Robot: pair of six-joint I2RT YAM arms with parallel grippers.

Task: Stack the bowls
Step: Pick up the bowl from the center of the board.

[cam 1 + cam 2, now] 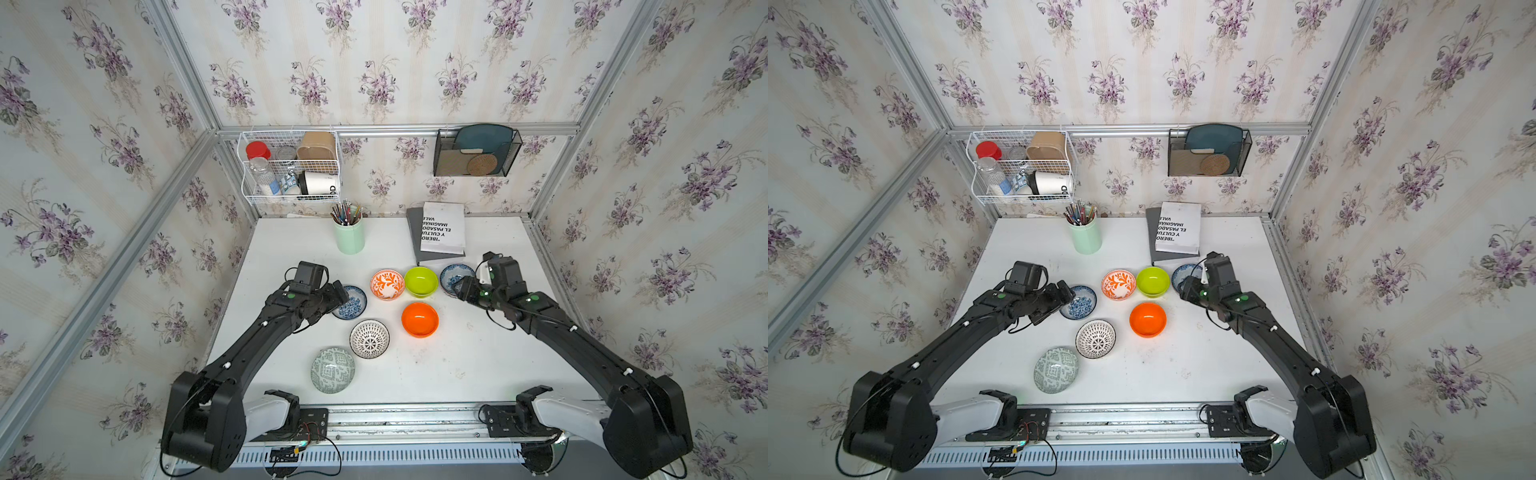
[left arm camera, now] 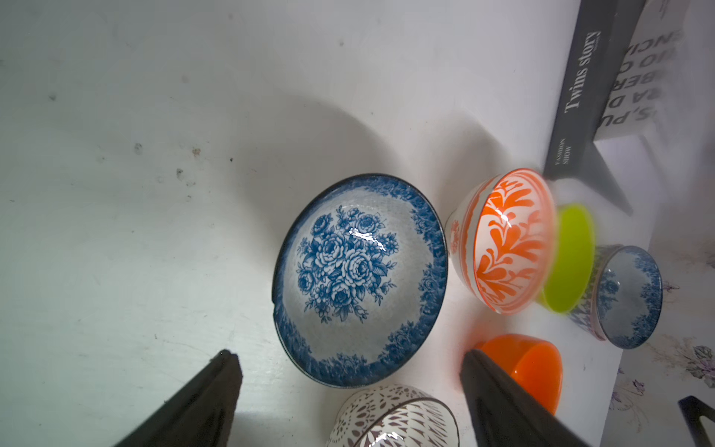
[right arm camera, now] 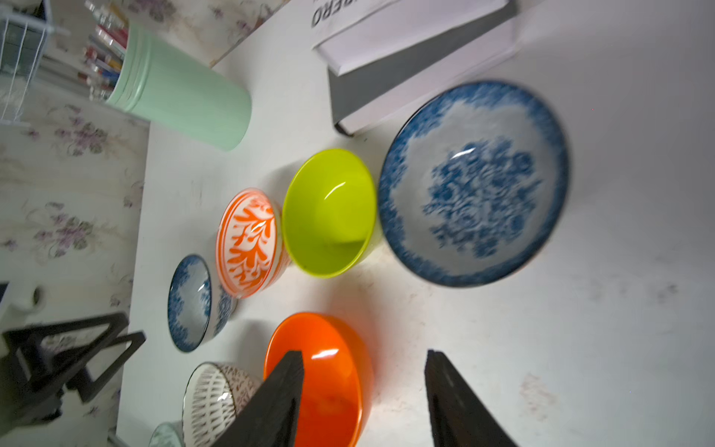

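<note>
Several bowls stand apart on the white table: a blue-floral bowl, an orange-white leaf bowl, a lime bowl, a second blue-floral bowl, a plain orange bowl, a black-white radial bowl and a grey-green patterned bowl. My left gripper hovers open over the left blue-floral bowl's near rim, holding nothing. My right gripper is open and empty by the right blue-floral bowl; the orange bowl shows behind one finger.
A mint green pencil cup and stacked books stand at the back of the table. A white wire basket and a black rack holding a teal plate hang on the back wall.
</note>
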